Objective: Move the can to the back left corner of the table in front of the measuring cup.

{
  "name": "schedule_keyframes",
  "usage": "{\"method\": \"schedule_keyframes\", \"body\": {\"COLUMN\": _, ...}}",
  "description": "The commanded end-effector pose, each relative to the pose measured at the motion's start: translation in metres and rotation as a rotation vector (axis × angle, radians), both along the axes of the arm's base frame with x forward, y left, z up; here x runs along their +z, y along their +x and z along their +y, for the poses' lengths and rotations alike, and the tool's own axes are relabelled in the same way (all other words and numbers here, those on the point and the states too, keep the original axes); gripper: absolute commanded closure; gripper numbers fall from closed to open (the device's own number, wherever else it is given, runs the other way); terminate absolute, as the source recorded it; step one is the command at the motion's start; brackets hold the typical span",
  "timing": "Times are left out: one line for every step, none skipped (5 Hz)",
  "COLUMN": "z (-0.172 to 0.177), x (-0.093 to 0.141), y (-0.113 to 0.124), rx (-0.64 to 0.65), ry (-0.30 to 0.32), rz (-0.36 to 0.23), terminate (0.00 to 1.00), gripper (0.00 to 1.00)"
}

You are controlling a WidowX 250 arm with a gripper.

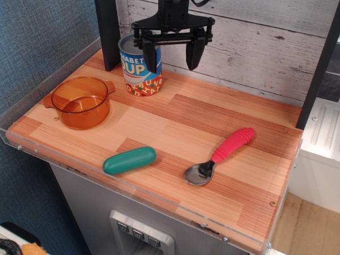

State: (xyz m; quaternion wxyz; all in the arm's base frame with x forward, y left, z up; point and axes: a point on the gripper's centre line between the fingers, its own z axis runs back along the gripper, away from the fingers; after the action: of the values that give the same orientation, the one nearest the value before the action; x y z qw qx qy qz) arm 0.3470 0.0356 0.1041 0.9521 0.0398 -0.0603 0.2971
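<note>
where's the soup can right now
The blue-labelled tin soup can stands upright at the wooden table's back left, just behind the see-through orange measuring cup, with the open black gripper beside it.

White lettering on the blue label of the can [137,68], standing beside the spread jaws of the gripper [173,56], reads "HABET" over "UP", both words cut off at the left; yellow letters crowd the red-orange band below, too jumbled to read with confidence.
</note>
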Motion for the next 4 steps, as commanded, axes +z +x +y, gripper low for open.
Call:
{"method": "schedule_keyframes", "body": {"z": 0.011, "x": 0.041, "y": -0.056, "rx": -0.388, "ry": -0.046, "rz": 0.073, "terminate": 0.0, "gripper": 0.0}}
{"method": "schedule_keyframes", "body": {"z": 0.03, "x": 0.048, "y": -0.081, "rx": -0.434, "ry": -0.024, "rz": -0.001, "terminate": 0.0, "gripper": 0.0}}
{"method": "schedule_keyframes", "body": {"z": 0.046, "x": 0.058, "y": -0.102, "rx": -0.489, "ry": 0.023, "rz": -0.027, "terminate": 0.0, "gripper": 0.0}}
{"method": "schedule_keyframes", "body": {"z": 0.046, "x": 0.058, "y": -0.102, "rx": -0.489, "ry": 0.023, "rz": -0.027, "terminate": 0.0, "gripper": 0.0}}
